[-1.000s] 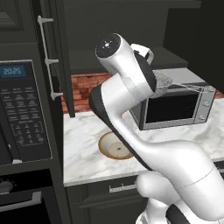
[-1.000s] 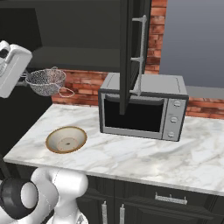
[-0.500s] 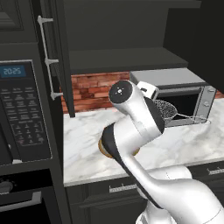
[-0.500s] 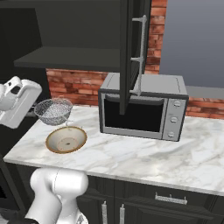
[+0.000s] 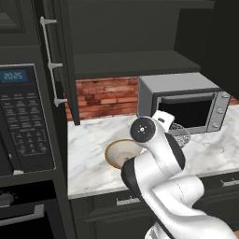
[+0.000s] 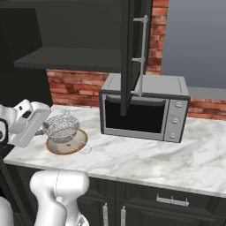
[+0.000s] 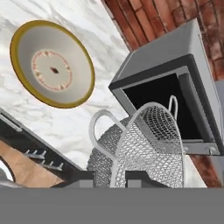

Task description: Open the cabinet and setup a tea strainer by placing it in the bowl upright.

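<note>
On the left of the left base view stands a black oven panel (image 5: 21,121) with a lit display. Next to it the cabinet (image 5: 135,35) is open: its left door (image 5: 58,60) swings out with its bar handle edge-on, and the shelf (image 5: 135,63) lies bare above the brick wall (image 5: 105,95).

The bowl (image 6: 66,143) sits on the marble counter (image 6: 145,156), left of the microwave (image 6: 143,108) and apart from it. In the right base view the strainer (image 6: 62,127) hangs just above the bowl, mesh dome downward, its rim tilted; whether it touches the bowl I cannot tell. In the left base view the arm covers the right part of the bowl (image 5: 116,150), and the strainer (image 5: 179,135) shows past the wrist.

The gripper (image 7: 117,177) holds the strainer (image 7: 144,144): in the hand view the two fingertips (image 7: 140,177) sit tight against its wire rim at the bottom edge, mesh rising between and beyond them. There the bowl (image 7: 52,65) lies off to the upper left, the microwave (image 7: 175,83) to the right.

The cabinet's right door (image 6: 134,48) hangs open in front of the microwave.
</note>
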